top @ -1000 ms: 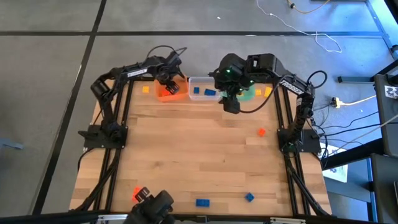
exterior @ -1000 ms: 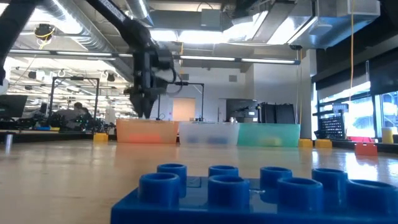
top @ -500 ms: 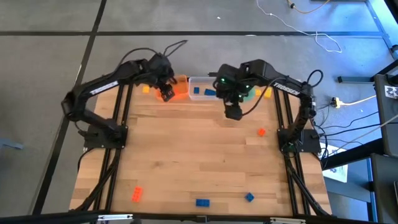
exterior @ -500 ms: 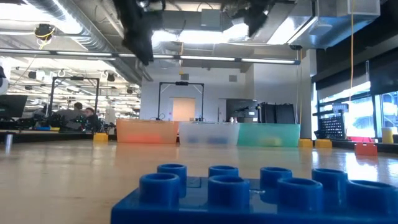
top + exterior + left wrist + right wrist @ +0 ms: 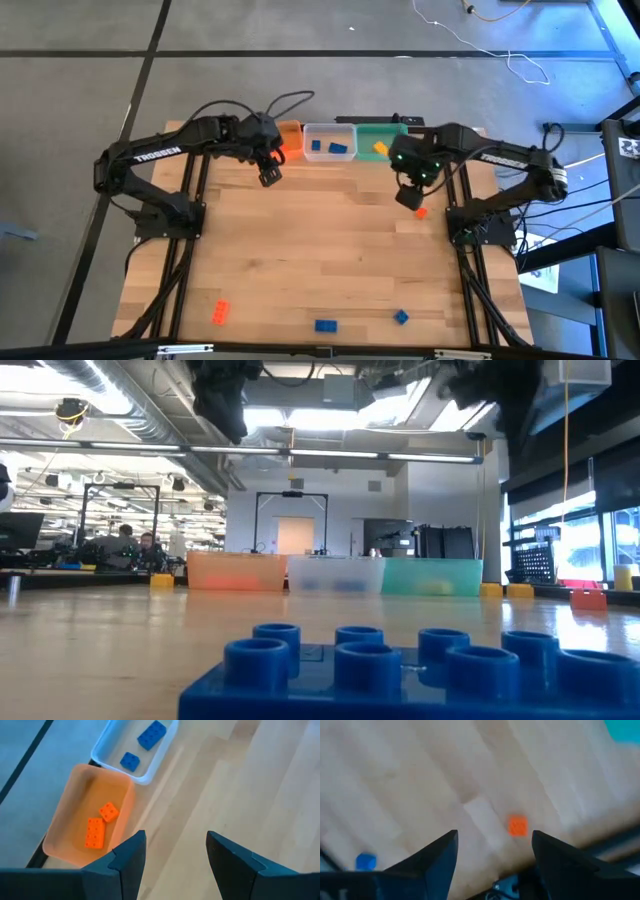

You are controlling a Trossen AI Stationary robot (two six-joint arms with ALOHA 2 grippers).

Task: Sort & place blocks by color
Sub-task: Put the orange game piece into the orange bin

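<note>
Both arms have swung off the tubs since a second ago: our left gripper now hangs over bare table just in front of the orange tub, our right gripper sits right above the lone orange block near the right edge. Both sets of jaws stand apart, nothing held. Orange tub holds two orange blocks, clear tub two blue, green tub one yellow. Loose ones: an orange and two blue along the near edge. Next, we judge: centre the right jaws over the orange block, drop straight, close gently, since it is tiny and close to the edge.
</note>
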